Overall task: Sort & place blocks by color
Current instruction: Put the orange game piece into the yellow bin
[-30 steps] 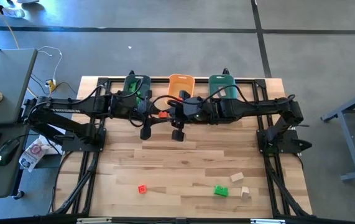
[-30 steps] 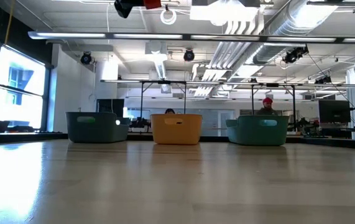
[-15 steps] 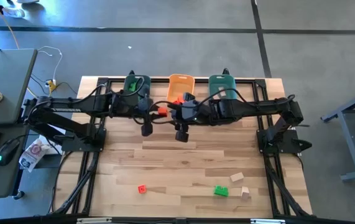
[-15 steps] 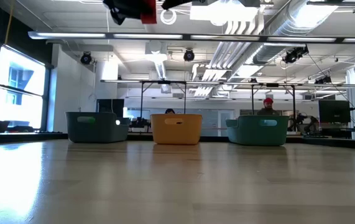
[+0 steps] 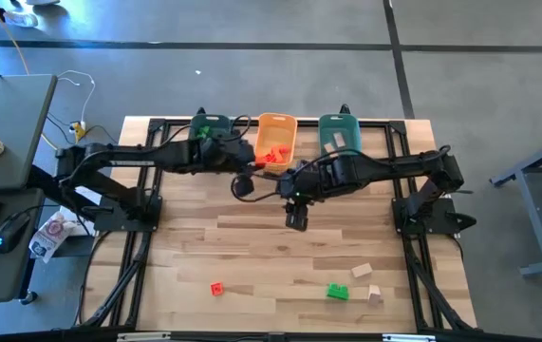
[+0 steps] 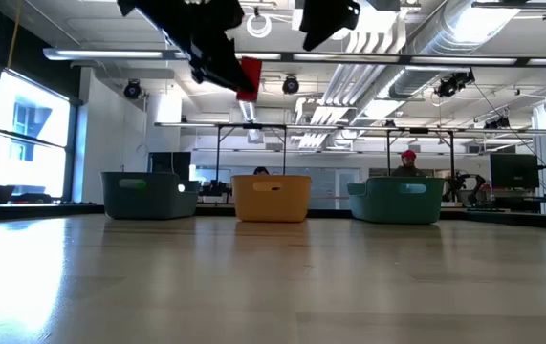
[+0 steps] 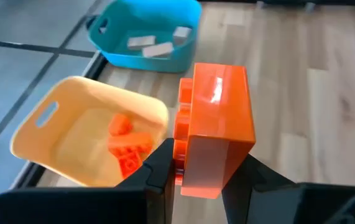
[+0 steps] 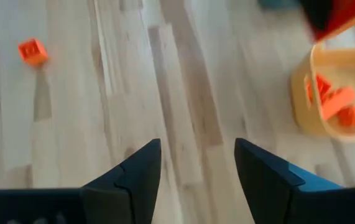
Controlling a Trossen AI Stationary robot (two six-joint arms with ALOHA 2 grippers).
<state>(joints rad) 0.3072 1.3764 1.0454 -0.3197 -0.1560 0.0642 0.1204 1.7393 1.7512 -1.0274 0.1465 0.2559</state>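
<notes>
My left gripper (image 7: pixel 205 177) is shut on a red-orange block (image 7: pixel 217 127) and hangs in the air just short of the orange bin (image 7: pixel 53 134), which has red-orange blocks inside. In the high view this gripper (image 5: pixel 254 172) sits at the bin's near left corner. My right gripper (image 8: pixel 197 163) stands open above bare table, near the middle (image 5: pixel 295 215), with nothing between its fingers. On the near part of the table lie a red-orange block (image 5: pixel 216 289), a green block (image 5: pixel 337 292) and two tan blocks (image 5: pixel 362 272). My left gripper pinches the red-orange block between its two fingers, one on each of two opposite sides at the block's near end (image 7: pixel 193 177). The fingers slant down from the table's left. The block sticks out past the fingertips, studs (image 7: pixel 181 124) to one side, lifted clear of the table.
Three bins stand in a row along the far edge: a dark teal one (image 5: pixel 209 128) with green pieces, the orange one (image 5: pixel 276 142) and a teal one (image 5: pixel 339 133) with tan blocks. Both arms meet over the table's far half. People show in the room behind.
My left gripper has carried the red-orange block down and toward the table's right, up to the orange bin. My right gripper has drawn away from the block toward the near edge and tipped steeply downward.
</notes>
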